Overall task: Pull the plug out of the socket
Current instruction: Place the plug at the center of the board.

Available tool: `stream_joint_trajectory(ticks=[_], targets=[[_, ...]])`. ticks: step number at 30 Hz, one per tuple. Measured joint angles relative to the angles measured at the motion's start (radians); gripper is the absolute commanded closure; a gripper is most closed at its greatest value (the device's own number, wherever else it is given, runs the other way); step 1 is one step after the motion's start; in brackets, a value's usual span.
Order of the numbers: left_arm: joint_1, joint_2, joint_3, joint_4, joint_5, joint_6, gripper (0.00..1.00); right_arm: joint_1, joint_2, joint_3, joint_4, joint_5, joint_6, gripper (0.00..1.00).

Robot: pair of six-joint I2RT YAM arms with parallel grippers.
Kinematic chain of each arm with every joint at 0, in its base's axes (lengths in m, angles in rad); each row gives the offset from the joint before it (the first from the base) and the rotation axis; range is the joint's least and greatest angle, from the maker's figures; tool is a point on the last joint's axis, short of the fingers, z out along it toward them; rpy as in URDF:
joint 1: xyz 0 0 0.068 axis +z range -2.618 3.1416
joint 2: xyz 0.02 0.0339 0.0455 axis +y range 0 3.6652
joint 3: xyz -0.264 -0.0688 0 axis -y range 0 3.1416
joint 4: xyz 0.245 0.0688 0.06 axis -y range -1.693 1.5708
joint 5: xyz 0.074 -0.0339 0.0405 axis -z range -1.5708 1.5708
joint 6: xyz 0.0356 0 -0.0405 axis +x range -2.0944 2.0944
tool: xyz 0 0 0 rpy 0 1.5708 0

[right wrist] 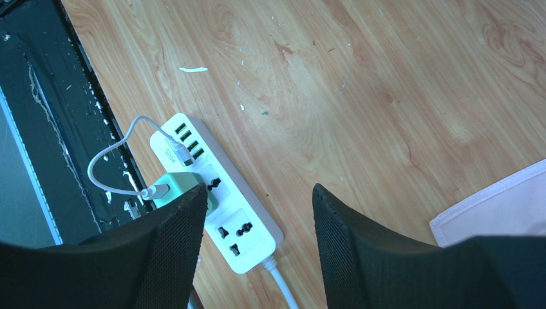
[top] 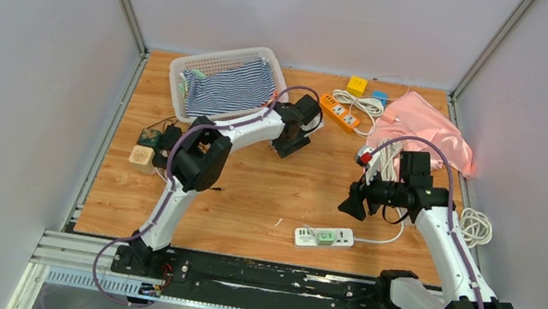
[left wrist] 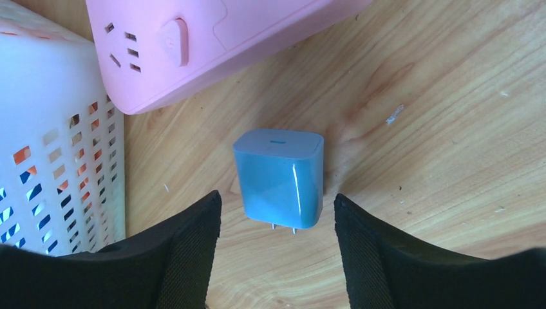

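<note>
Left wrist: left pincer [left wrist: 277,195] apart, empty, astride the blue plug [left wrist: 278,174]; right pincer [right wrist: 257,190] apart, empty

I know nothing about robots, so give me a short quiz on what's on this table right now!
1. True or false: the blue charger lies unplugged on the table, between the open fingers of the left hand.
2. The green plug sits in which one? A pink strip, B white strip, C orange strip.
3. Fill in: the striped cloth lies in the white ____.
Key: 1 true; 2 B; 3 basket.
</note>
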Motion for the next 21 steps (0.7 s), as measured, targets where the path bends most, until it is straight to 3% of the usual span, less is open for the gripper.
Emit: stream_joint_trajectory(ticks=[14, 21], targets=[[0.000, -0.011, 0.000, 0.000, 0.006, -0.025, 0.32, 0.000, 0.000, -0.002, 0.001, 0.000, 0.000, 0.37], [0.000, -0.127, -0.075, 0.035, 0.051, -0.050, 0.32, 0.000, 0.000, -0.005, 0.001, 0.000, -0.001, 0.37]])
